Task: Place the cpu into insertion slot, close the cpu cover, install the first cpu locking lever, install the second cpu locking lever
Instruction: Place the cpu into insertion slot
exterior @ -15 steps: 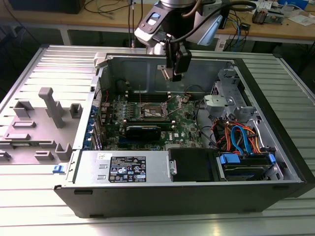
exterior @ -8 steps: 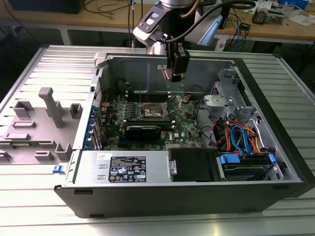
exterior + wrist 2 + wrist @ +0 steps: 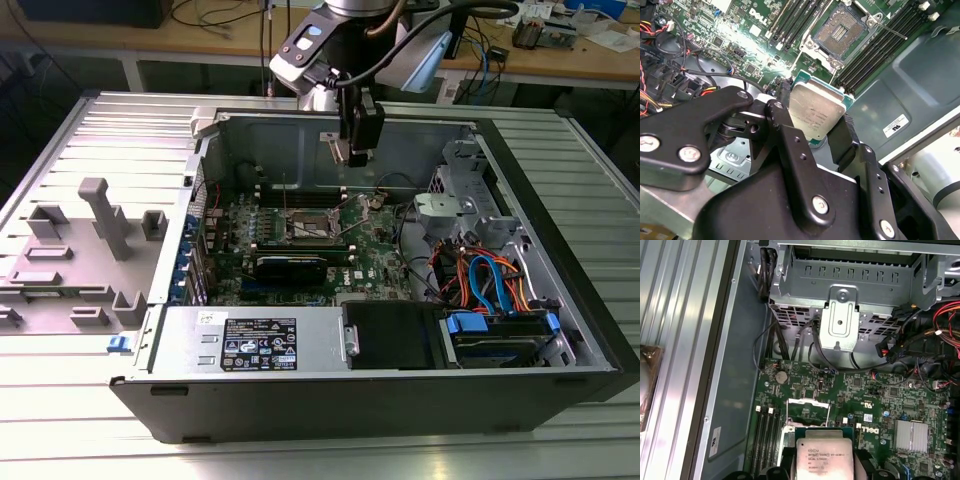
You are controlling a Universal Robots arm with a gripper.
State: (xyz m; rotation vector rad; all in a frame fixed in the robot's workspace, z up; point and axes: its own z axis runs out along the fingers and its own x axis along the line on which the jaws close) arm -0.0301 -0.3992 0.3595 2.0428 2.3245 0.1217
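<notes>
Where the gripper (image 3: 357,152) hangs over the open computer case (image 3: 560,300), the nearest thing beyond its fingertips is the insertion slot (image 3: 839,31) on the green motherboard (image 3: 735,45). The slot's contact field lies uncovered, well apart from the fingertips. In the first wrist view the silvery cpu cover (image 3: 809,403) shows just past the chip's far edge. A thin locking lever (image 3: 888,29) juts out from one corner of the slot. Rows of black memory slots (image 3: 875,52) run along both sides of it. Farther out stand the grey case wall (image 3: 920,85) on one side and a tangle of black, red and yellow cables (image 3: 660,35) on the other. Farthest off, the first wrist view shows a perforated metal drive cage (image 3: 840,285).

The black fingers (image 3: 782,120) are closed partway, clamped on two opposite edges of the cpu (image 3: 816,112). Its dull silver top faces both wrist cameras. The chip hangs in the air between the pads, above the board and touching nothing else.
</notes>
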